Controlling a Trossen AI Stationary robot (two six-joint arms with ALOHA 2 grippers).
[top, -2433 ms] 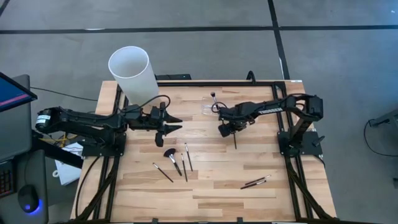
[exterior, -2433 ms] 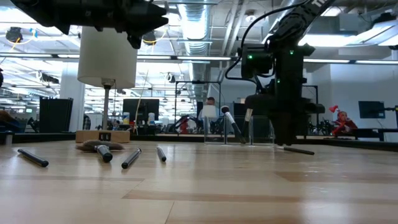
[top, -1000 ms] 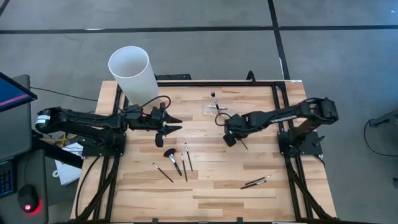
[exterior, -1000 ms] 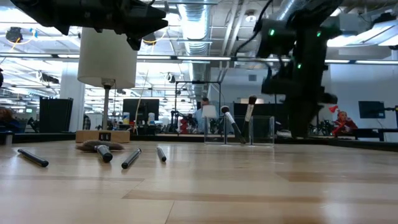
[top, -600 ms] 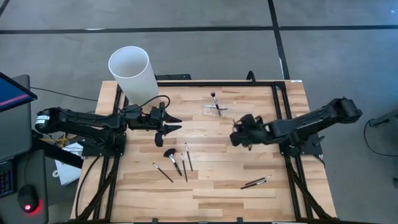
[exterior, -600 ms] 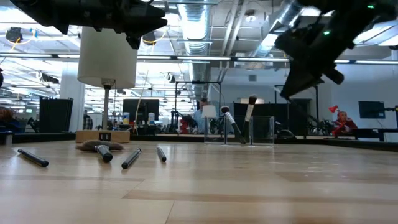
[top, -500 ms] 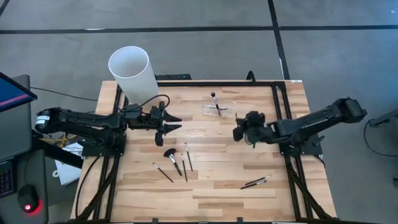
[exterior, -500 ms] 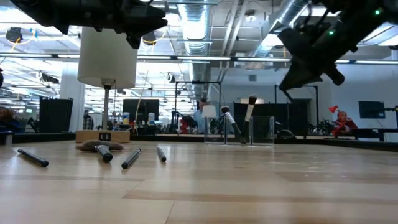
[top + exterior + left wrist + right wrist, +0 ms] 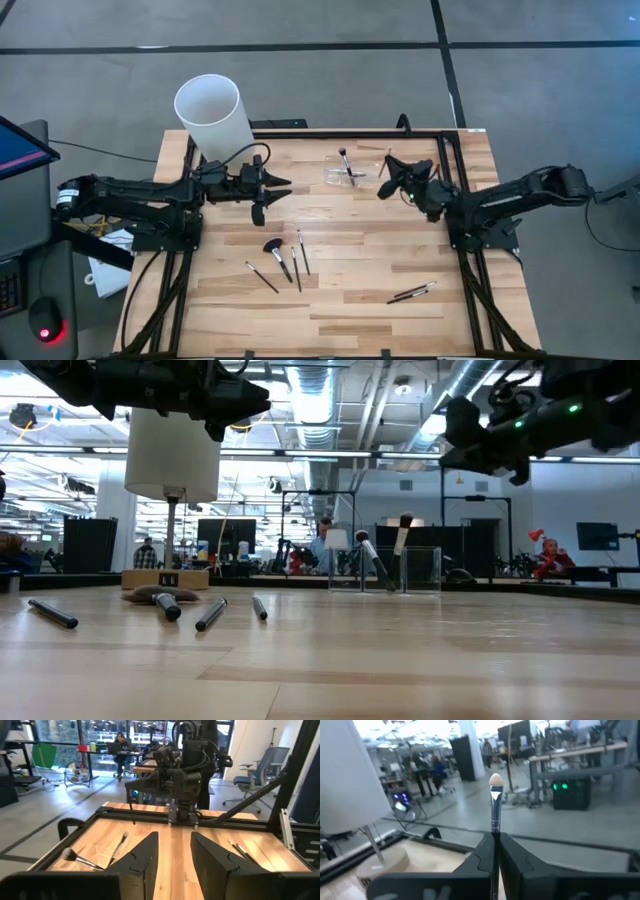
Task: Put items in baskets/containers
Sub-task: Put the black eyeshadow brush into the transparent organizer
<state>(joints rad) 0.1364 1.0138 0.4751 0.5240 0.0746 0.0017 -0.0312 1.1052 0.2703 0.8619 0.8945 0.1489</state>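
My right gripper [image 9: 388, 172] is high over the table's far right part, beside the clear holder [image 9: 345, 176], and is shut on a thin brush with a pale tip [image 9: 495, 780]. The holder stands near the far edge with two brushes [image 9: 404, 532] leaning in it. My left gripper [image 9: 279, 191] is open and empty above the table's left-middle. A fan brush [image 9: 272, 246] and three thin brushes [image 9: 297, 266] lie flat in the middle. Two more brushes [image 9: 411, 293] lie together at the near right. My right gripper pinches the brush's handle [image 9: 494, 833] between its two shut fingers. The brush stands crosswise to the fingers; its silver ferrule and pale tip stick out above the fingertips. It is lifted clear of the table, and the rest of the handle sticks out below the fingers.
A tall white cylinder [image 9: 212, 112] on a wooden base stands at the far left corner, close behind my left arm. A black frame [image 9: 300, 132] runs along the table's far and side edges. Bare wood lies between the holder and the loose brushes.
My right gripper, shut on the brush, has gone up and from the table's middle toward the far edge, ending beside the holder, and has tipped up toward level. My left gripper has shifted slightly toward the far edge.
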